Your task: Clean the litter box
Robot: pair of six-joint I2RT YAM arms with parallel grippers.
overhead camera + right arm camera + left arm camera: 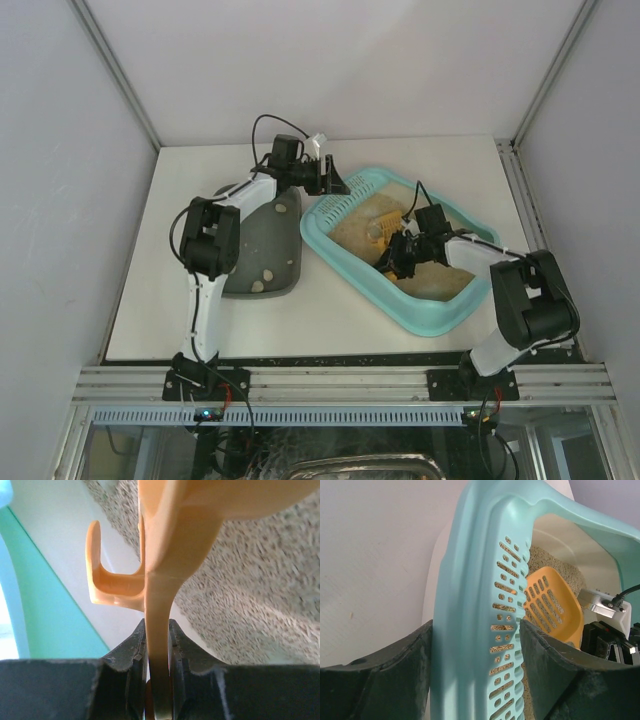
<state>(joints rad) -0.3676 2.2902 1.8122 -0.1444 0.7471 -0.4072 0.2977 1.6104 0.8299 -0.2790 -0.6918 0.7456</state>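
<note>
Across litter box (465, 580) rim, left end effector (476, 632) opens.

Left arm (205, 300) stretches forward, elbow high, left gripper (335, 185) open across the litter box (430, 320) rim. Right arm (495, 345) folds leftward, right gripper (395, 262) pinching the scoop (380, 225) handle.

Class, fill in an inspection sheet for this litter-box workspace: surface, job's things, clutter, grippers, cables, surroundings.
Surface: white table.
Job's things: turquoise litter box holding sandy litter; orange scoop inside it.
Clutter: dark grey tray with a few pale lumps.
Grippers: left gripper open around the box's slotted rim; right gripper shut on the scoop's handle.
Cables: black cable looping over each arm.
Surroundings: white walls, aluminium frame.
</note>
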